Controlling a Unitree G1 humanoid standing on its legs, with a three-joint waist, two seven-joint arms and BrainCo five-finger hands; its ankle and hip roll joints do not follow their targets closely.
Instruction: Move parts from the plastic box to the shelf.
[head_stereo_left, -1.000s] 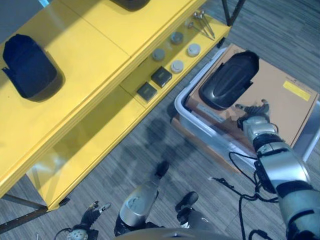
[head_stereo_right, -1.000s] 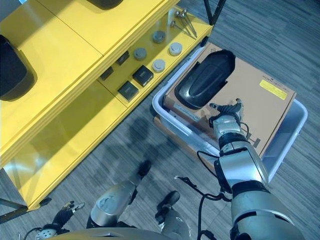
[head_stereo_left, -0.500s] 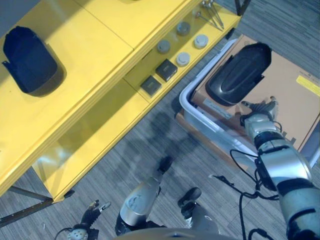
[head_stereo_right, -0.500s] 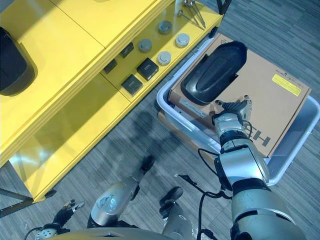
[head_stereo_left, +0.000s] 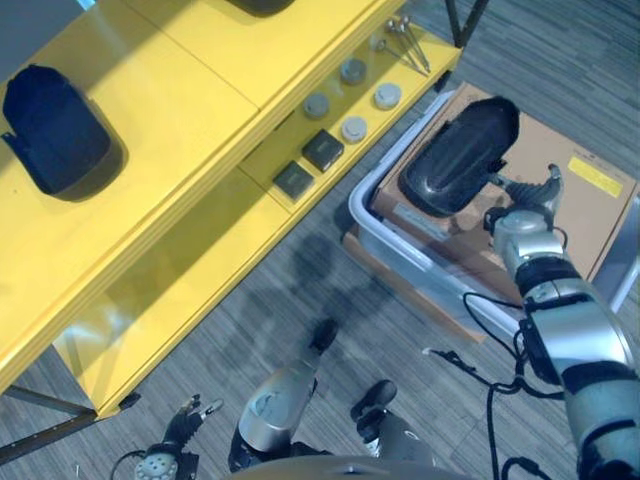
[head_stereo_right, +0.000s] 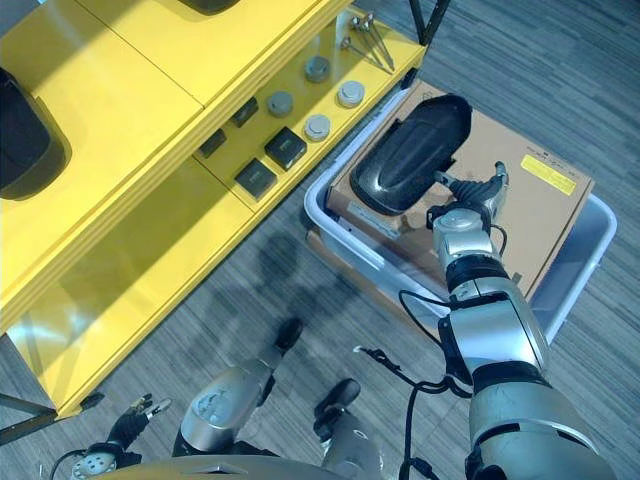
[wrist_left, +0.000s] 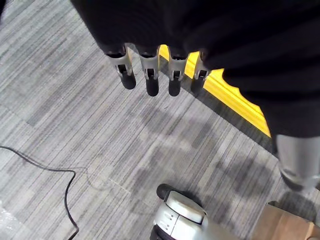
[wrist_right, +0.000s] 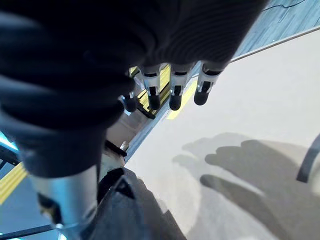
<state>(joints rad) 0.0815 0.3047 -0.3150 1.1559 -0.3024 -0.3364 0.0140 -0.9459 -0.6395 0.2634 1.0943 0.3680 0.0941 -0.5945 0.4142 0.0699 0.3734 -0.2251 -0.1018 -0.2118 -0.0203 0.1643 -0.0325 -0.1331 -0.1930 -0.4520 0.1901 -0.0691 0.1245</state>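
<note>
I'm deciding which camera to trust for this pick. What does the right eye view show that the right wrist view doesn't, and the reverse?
Right eye view: the yellow shelf with grey discs and dark square blocks on its lower level, the plastic box rim, and the whole dark shell part, with the right hand just beside it. Right wrist view: close up, the fingers straight, holding nothing. Both: the right hand over the cardboard box.

A glossy black moulded part (head_stereo_left: 458, 157) is seen on matt brown cardboard (head_stereo_left: 560, 215). The shelf (head_stereo_left: 150, 130) is finished in smooth yellow paint.
</note>
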